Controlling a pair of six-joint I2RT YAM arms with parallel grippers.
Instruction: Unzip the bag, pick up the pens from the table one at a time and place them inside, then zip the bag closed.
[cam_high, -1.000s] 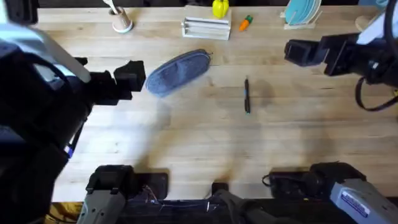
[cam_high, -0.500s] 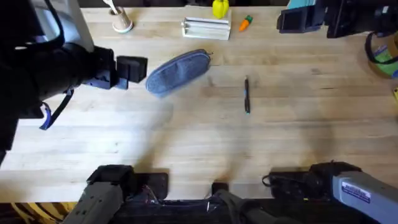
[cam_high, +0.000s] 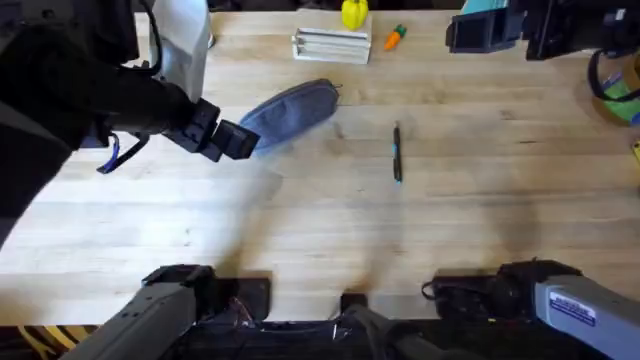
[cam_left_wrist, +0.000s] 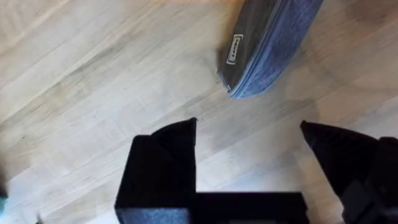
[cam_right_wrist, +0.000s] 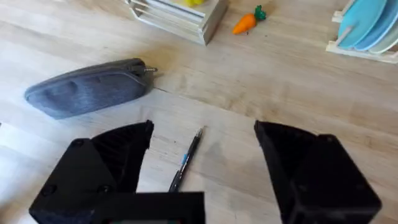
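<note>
Grey-blue soft fabric pencil pouch (cam_high: 290, 112), long oval, zipped shut, lying on the light plank-wood bench (cam_high: 320, 220) at far left of centre; long axis runs from near-left to far-right, with the small zipper pull (cam_right_wrist: 151, 70) at the far-right end. Thin dark pen with a blue-teal middle (cam_high: 397, 153), lying right of the pouch and well apart from it, long axis running near to far. Left gripper (cam_high: 236, 141), black fingers spread apart and holding nothing, sits just beside the pouch's near-left end; in the left wrist view that rounded end (cam_left_wrist: 252, 84) lies just ahead of the gap between the fingers. Right gripper (cam_high: 460, 33), fingers likewise apart and empty, hangs at far right, well clear of the pouch. Judgement: unzipping not yet begun; left arm is much the nearer to the pouch, though the pull lies at the opposite end, toward the right arm.
</note>
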